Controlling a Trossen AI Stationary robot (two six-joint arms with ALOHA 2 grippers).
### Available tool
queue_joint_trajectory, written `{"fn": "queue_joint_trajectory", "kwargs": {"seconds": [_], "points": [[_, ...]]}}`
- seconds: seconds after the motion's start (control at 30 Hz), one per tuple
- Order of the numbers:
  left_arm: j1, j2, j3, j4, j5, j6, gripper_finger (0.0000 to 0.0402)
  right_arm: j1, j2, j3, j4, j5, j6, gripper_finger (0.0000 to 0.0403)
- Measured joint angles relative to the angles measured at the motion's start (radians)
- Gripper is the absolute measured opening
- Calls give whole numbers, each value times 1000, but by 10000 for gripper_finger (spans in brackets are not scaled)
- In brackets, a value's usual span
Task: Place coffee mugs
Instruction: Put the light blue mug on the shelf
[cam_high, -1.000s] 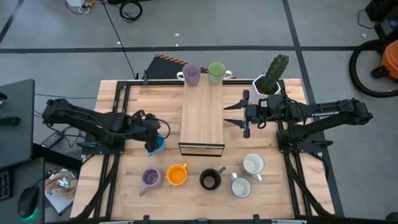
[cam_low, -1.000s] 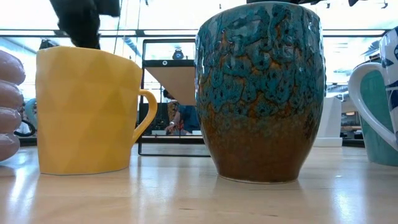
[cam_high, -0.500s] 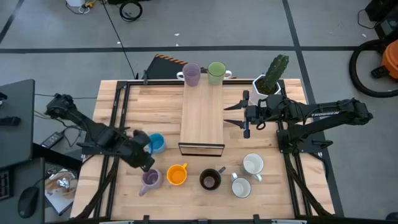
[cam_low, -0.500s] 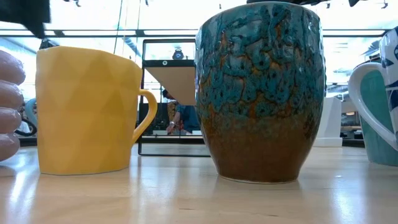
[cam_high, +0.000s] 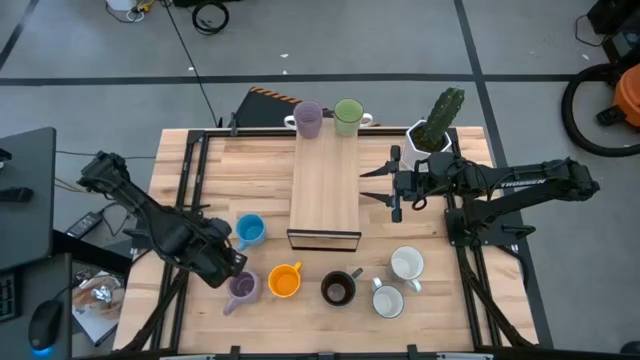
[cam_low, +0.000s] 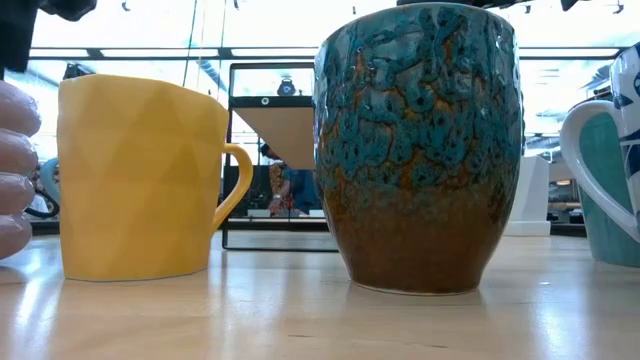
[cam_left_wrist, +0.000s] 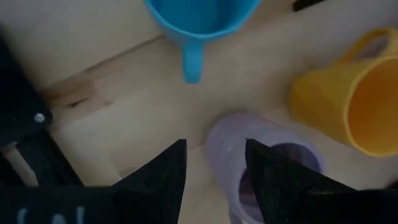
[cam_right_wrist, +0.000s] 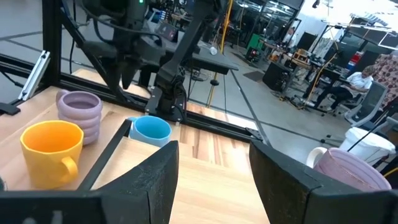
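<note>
Over the front-left corner of the table (cam_high: 200, 150), my left gripper (cam_high: 232, 268) hangs just above the lilac mug (cam_high: 241, 288) in the front row, fingers spread, nothing between them. Wrist cam shows one finger over the mug's rim (cam_left_wrist: 264, 158) and the other outside its wall, so my read is I'm lining up a rim pinch on this one next.

Front row, left to right: lilac mug, orange mug (cam_high: 285, 280), black mug (cam_high: 338, 288), then two white mugs (cam_high: 398, 282) close together. Light blue mug (cam_high: 250, 230) sits just behind the row, near the riser's left front corner, handle pointing toward the lilac one in the wrist view. It stands upright and clear of my fingers.

Wooden riser (cam_high: 325, 190) runs down the table's middle. A second lilac mug (cam_high: 307, 118) and the green mug (cam_high: 348, 115) sit side by side at its far end, apparently the placed ones. Top of the riser in front of them is bare, so that looks like where the rest go.

Right gripper (cam_high: 372, 184) waits just off the riser's right edge, fingers spread and empty, pointed across at the board. Cactus pot (cam_high: 435, 128) is behind it at the back right, not part of the job.

Risk: orange mug is right beside the lilac, so the outer finger needs to come down on the side away from it
</note>
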Motion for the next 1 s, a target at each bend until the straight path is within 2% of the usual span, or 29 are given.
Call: {"fn": "queue_joint_trajectory", "kwargs": {"seconds": [0.2,0.37,0.57,0.77,0.9,1.0], "points": [[42,81,0,-71,-9,17,172,0,0,0,14,0,-12,202],[69,134,0,-51,-79,118,172,0,0,0,15,-8,-14,202],[101,153,-12,-5,-92,211,171,0,0,0,15,-27,-14,202],[103,149,-76,31,-66,223,171,0,0,0,14,-33,-10,202],[93,140,-80,29,-68,302,172,0,0,0,14,-33,-6,202],[94,141,-80,34,-25,322,172,0,0,0,14,-33,-6,202]]}}
